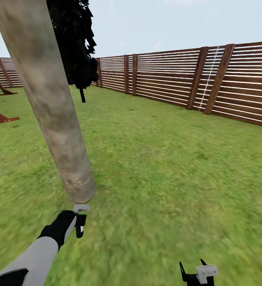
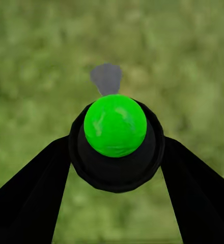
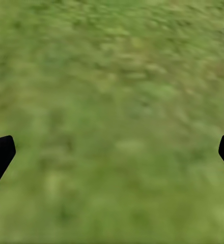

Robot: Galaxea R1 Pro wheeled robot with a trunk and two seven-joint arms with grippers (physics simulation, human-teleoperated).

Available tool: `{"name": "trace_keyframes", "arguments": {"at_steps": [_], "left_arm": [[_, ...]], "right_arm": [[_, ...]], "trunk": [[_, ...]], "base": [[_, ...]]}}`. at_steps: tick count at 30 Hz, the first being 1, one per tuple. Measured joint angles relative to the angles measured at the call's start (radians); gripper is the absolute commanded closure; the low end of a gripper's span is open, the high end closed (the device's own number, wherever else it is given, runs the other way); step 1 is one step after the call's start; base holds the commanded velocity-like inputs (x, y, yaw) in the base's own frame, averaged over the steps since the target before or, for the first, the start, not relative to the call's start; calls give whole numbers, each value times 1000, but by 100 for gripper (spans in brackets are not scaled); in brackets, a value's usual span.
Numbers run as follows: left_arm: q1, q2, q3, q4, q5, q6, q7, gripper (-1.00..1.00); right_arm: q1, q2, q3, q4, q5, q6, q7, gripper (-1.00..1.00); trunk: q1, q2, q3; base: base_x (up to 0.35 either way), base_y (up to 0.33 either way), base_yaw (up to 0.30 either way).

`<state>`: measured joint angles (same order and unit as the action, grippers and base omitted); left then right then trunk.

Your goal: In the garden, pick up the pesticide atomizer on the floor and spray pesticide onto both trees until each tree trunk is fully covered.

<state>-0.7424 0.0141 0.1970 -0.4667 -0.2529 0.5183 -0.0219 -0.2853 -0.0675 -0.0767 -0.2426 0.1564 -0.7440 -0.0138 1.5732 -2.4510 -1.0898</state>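
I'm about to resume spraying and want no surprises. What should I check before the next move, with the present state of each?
1. Atomizer held: ok, the left gripper has its fingers closed against the black body with the green cap.
2. Nozzle aimed at the tree trunk: cannot tell; in the head view the atomizer sits just short of the trunk's base.
3. Pesticide on trunk: not ok, whitish specks show only near the base.
4. Right gripper free: ok, open over the grass.
5. Fence well clear: ok.
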Motion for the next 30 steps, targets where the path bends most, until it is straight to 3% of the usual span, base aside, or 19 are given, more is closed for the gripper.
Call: {"name": "trace_keyframes", "arguments": {"at_steps": [2,4,6,9,11,12,14,16,21,24,27,30], "left_arm": [[0,13,-10,-2,-5,4,-10,100],[-2,52,-12,-3,-11,6,-30,100],[-5,102,-13,-3,-12,6,-88,100],[-7,142,-13,-3,-8,6,-159,100],[-7,137,-21,-4,-3,7,-174,100],[-10,129,-42,-4,-1,8,-175,100],[-12,102,-77,-5,2,10,-176,100],[-22,65,-88,-7,1,10,-172,100],[-26,72,-84,-69,-5,18,-171,100],[-26,61,-89,-167,-3,118,-171,100],[-26,21,-91,-303,0,214,-171,100],[-26,26,-89,-348,-9,242,-174,100]], "right_arm": [[0,0,0,0,0,0,0,-100],[0,0,0,0,0,0,0,-100],[0,0,0,0,0,0,0,-100],[0,0,0,0,0,0,0,-100],[0,0,0,0,0,0,0,-100],[0,0,0,0,0,0,0,-100],[0,0,0,0,0,0,0,-100],[0,0,0,0,0,0,0,-100],[0,0,0,1,0,1,0,-100],[0,0,1,2,1,1,0,-100],[0,0,1,2,1,2,1,-100],[0,0,1,2,2,2,1,-100]], "trunk": [[0,0,0],[0,0,0],[0,0,0],[0,0,0],[0,0,0],[0,0,0],[0,0,0],[0,0,0],[0,0,0],[0,0,0],[0,0,0],[0,0,0]], "base": [[0,0,7],[0,0,2],[0,0,0],[0,0,0],[0,0,126],[0,0,239],[0,0,264],[-8,0,130],[-177,50,16],[-20,5,0],[-2,0,0],[0,0,0]]}}
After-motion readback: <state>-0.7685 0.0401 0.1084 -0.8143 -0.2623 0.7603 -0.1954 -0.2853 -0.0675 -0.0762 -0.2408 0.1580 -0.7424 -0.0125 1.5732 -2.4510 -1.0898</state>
